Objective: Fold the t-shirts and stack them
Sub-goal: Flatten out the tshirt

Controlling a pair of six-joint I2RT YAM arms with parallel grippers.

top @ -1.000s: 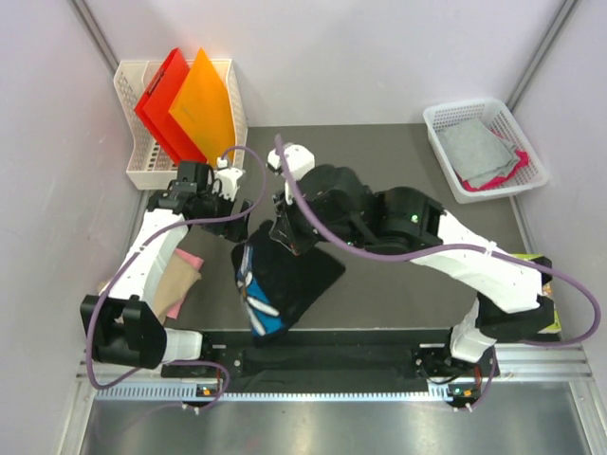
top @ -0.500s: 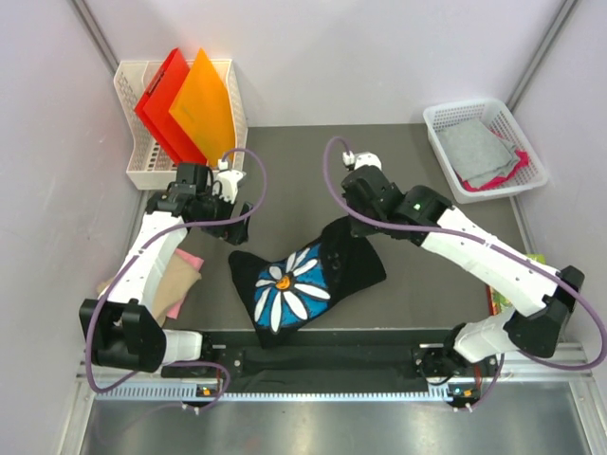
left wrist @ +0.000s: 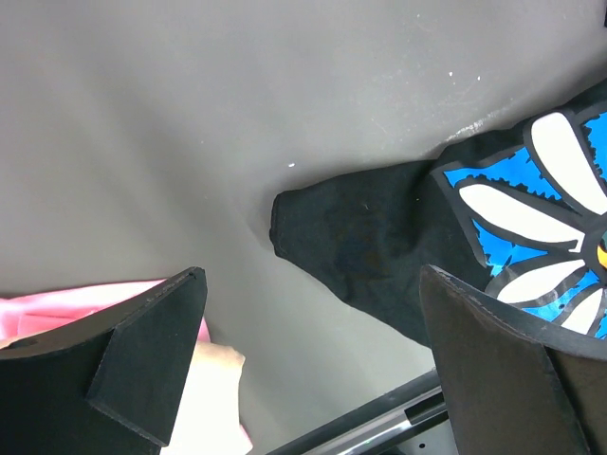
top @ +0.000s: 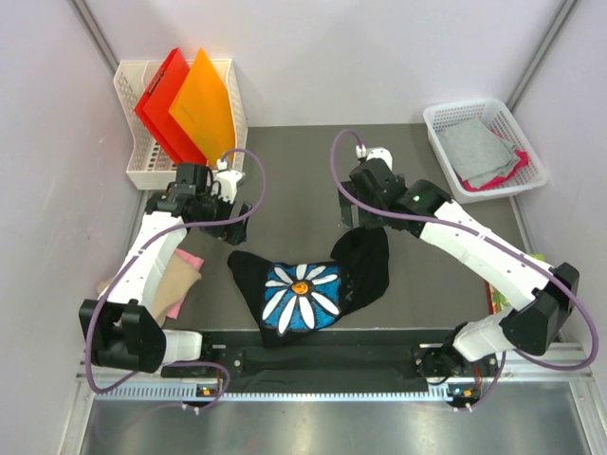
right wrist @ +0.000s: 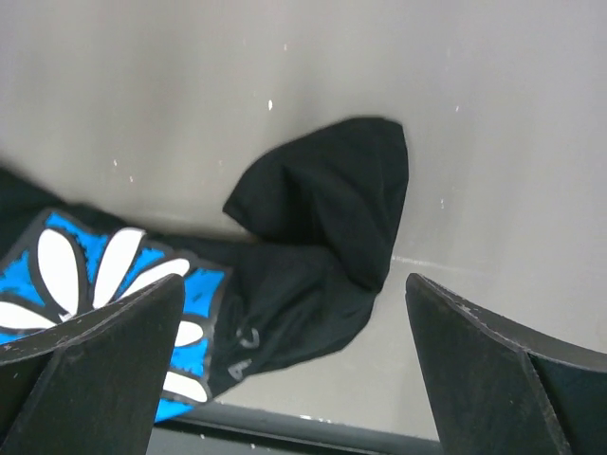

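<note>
The black t-shirt [top: 303, 289] lies crumpled on the dark mat near the front edge, with its white daisy on a blue patch facing up. One sleeve [left wrist: 351, 242] points toward the left arm, and a bunched part [right wrist: 327, 213] lies below the right wrist. My right gripper [top: 365, 216] hangs open high above the shirt's far right part, holding nothing [right wrist: 299, 365]. My left gripper [top: 211, 202] hovers open over bare mat left of the shirt [left wrist: 313, 365]. A tan t-shirt [top: 175, 284] and a pink one [top: 191, 258] lie folded at the left edge.
A white basket [top: 128, 81] at the back left holds red and orange folders [top: 185, 109]. Another white basket [top: 446, 116] at the back right holds grey and pink cloths [top: 484, 147]. A black rail [top: 322, 358] runs along the front edge.
My right gripper has opened and let go of the black shirt, which dropped flat with the daisy up. The right arm pulled back and to the right. The left arm stayed still.
</note>
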